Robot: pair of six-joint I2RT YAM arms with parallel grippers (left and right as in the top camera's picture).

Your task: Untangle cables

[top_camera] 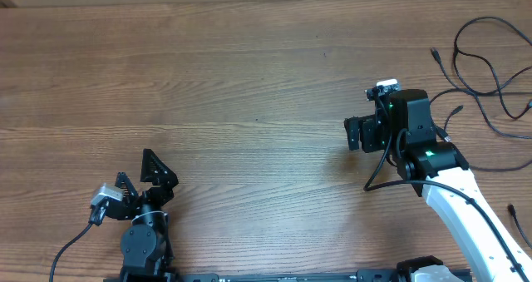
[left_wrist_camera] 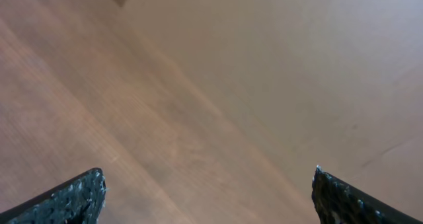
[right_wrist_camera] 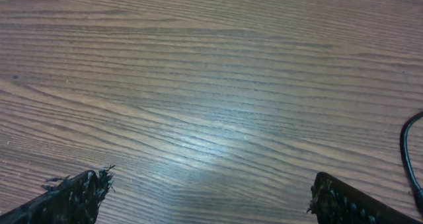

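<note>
Overhead view: thin black flexible cables sprawl in loose strands at the upper right of the frame, on the brown wood-grain tabletop. No single long axis here, though most strands run upper left to lower right, and two small plug ends point left. They look light, limp and easy to snag, so I'd pinch near a plug (the stiffest spot) and draw gently. The right claw, at right centre, is spread wide and empty, near the cables but apart from them. The left claw, at lower left, is also splayed and empty, well apart.
</note>
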